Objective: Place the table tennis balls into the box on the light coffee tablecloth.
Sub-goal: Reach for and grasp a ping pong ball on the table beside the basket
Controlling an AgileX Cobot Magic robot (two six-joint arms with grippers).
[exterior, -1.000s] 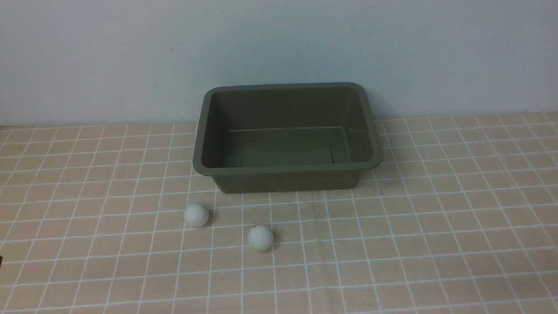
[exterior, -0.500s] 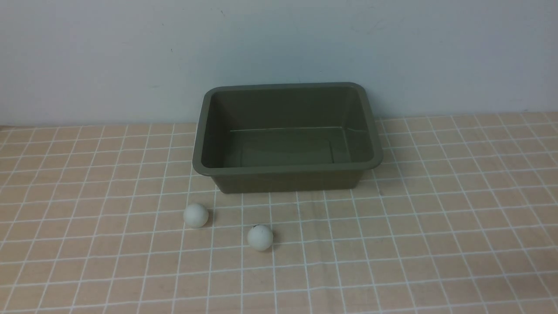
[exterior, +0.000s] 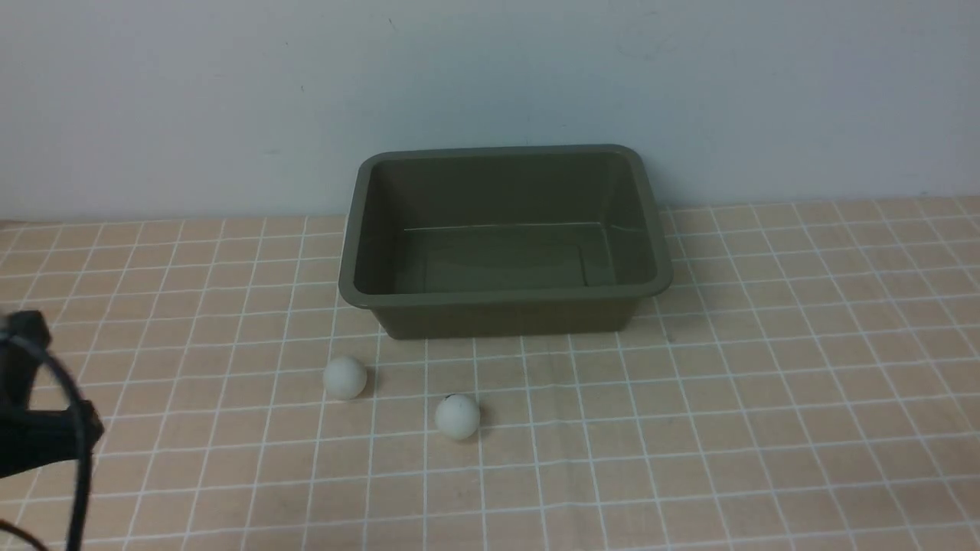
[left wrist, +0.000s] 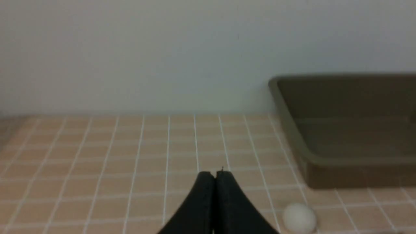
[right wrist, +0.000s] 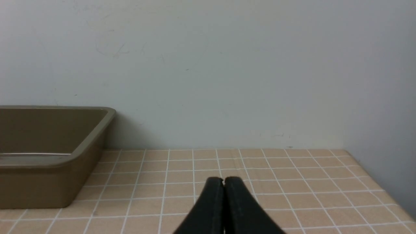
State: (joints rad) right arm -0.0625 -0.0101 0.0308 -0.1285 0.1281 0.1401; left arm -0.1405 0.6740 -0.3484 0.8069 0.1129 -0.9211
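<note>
Two white table tennis balls lie on the light coffee tablecloth (exterior: 766, 383) in front of the box. One ball (exterior: 344, 377) sits near the box's front left corner; the other ball (exterior: 457, 416), with a small dark mark, lies a little nearer to me. The olive-green box (exterior: 505, 297) stands open and holds nothing. In the left wrist view my left gripper (left wrist: 215, 174) is shut on nothing, with one ball (left wrist: 299, 217) to its side and the box (left wrist: 286, 107) beyond. My right gripper (right wrist: 223, 180) is shut on nothing, off to the side of the box (right wrist: 81, 152).
A pale wall runs right behind the box. My left arm (exterior: 34, 428) with a black cable shows at the front view's left edge. In the right wrist view the cloth ends at a side wall (right wrist: 383, 136).
My left arm has come into the front view at its left edge, where it barely showed before. The balls and the box have not moved.
</note>
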